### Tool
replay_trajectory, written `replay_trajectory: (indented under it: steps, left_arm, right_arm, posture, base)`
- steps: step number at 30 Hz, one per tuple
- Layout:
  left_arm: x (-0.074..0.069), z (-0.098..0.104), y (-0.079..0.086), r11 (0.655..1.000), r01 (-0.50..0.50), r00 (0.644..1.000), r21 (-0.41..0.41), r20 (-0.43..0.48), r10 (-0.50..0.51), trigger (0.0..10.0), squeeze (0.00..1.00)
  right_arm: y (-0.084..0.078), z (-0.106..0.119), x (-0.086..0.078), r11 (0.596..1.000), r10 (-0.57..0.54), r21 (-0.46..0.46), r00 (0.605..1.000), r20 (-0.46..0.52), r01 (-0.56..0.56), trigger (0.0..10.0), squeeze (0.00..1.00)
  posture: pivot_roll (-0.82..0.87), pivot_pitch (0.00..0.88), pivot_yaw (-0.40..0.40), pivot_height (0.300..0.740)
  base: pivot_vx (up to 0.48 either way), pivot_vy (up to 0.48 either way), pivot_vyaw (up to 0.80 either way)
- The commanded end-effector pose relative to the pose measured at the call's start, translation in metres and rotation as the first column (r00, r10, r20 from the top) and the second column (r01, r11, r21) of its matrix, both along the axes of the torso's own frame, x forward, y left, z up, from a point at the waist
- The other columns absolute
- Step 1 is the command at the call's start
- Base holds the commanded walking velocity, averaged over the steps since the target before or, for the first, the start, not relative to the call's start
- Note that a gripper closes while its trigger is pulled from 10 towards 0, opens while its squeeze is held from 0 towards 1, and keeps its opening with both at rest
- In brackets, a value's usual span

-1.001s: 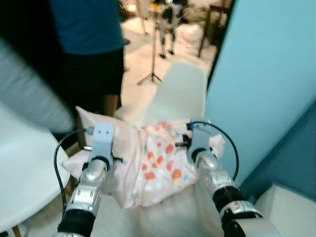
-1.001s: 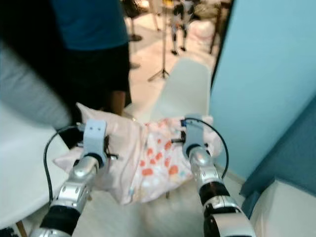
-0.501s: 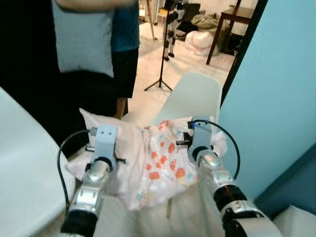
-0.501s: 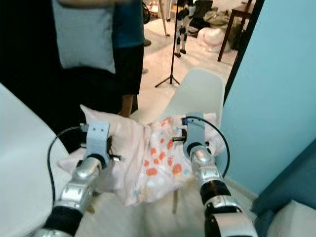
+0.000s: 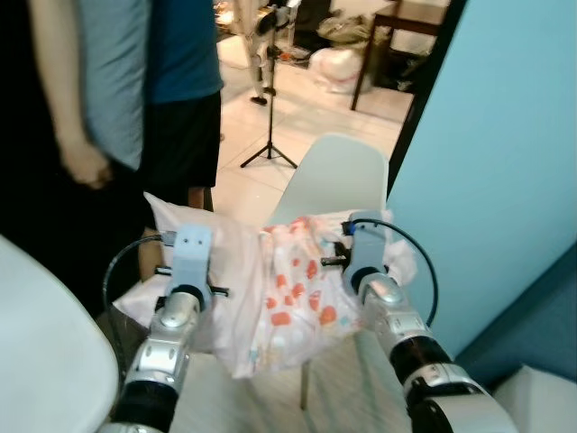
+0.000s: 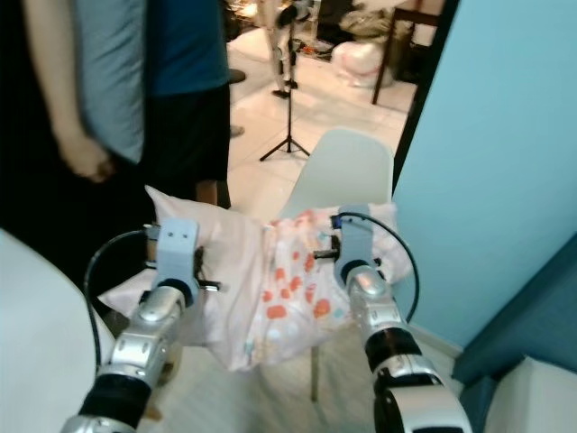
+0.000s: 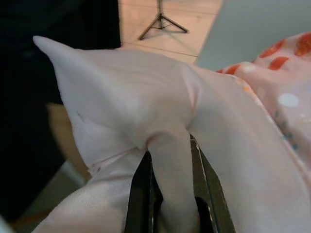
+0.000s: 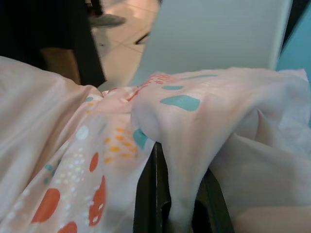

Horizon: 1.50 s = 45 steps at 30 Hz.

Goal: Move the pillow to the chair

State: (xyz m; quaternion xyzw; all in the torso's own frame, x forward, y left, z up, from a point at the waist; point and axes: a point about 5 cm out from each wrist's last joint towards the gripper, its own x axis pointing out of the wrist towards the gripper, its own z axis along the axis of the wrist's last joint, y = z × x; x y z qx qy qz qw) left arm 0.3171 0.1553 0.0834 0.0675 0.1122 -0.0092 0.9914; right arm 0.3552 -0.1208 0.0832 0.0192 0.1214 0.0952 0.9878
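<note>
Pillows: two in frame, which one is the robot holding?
The pink pillow with orange spots, pinched by the left gripper and right gripper. The plain grey pillow is held by the person.

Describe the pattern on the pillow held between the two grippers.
The pillow is pale pink, with orange-red and teal spots on its right half; the right wrist view shows it best.

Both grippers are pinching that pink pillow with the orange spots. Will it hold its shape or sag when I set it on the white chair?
The pink pillow with orange spots is probably floppy: it droops between the left gripper and right gripper. It likely weighs little, since thin fabric pinches carry it. Expect it to slump onto the white chair.
</note>
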Motion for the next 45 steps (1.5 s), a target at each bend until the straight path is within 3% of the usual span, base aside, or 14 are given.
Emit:
replay_trajectory:
  steps: [1, 17, 42, 45]
  left_arm:
    - [0.0033, 0.0091, -0.0079, 0.999, 0.043, 0.998, -0.008, 0.050, -0.042, 10.0, 0.00]
    - [0.0051, 0.0097, -0.0078, 0.999, 0.048, 0.997, -0.003, 0.053, -0.048, 10.0, 0.00]
    - [0.0006, 0.0023, -0.0111, 0.997, 0.077, 0.997, 0.004, 0.018, -0.077, 10.0, 0.00]
    - [0.0010, 0.0019, -0.0109, 0.997, 0.078, 0.997, 0.006, 0.014, -0.078, 10.0, 0.00]
  right_arm:
    - [0.0071, 0.0096, 0.0035, 0.999, 0.027, 0.019, 0.998, 0.051, -0.028, 10.0, 0.00]
    - [0.0102, 0.0082, 0.0029, 0.999, 0.048, 0.008, 0.998, 0.043, -0.049, 10.0, 0.00]
    - [0.0122, 0.0048, 0.0009, 0.998, 0.065, 0.013, 0.998, 0.022, -0.065, 10.0, 0.00]
    - [0.0103, 0.0021, -0.0009, 0.998, 0.062, 0.013, 0.998, 0.013, -0.062, 10.0, 0.00]
  posture:
    - [0.06, 0.000, -0.041, 0.740]
    - [0.05, 0.000, -0.039, 0.740]
    - [0.05, 0.000, -0.037, 0.740]
    - [0.05, 0.000, -0.036, 0.725]
  base:
    - [0.322, 0.000, -0.46]
    - [0.320, 0.000, -0.03]
    - [0.000, 0.000, 0.00]
    - [0.000, 0.000, 0.00]
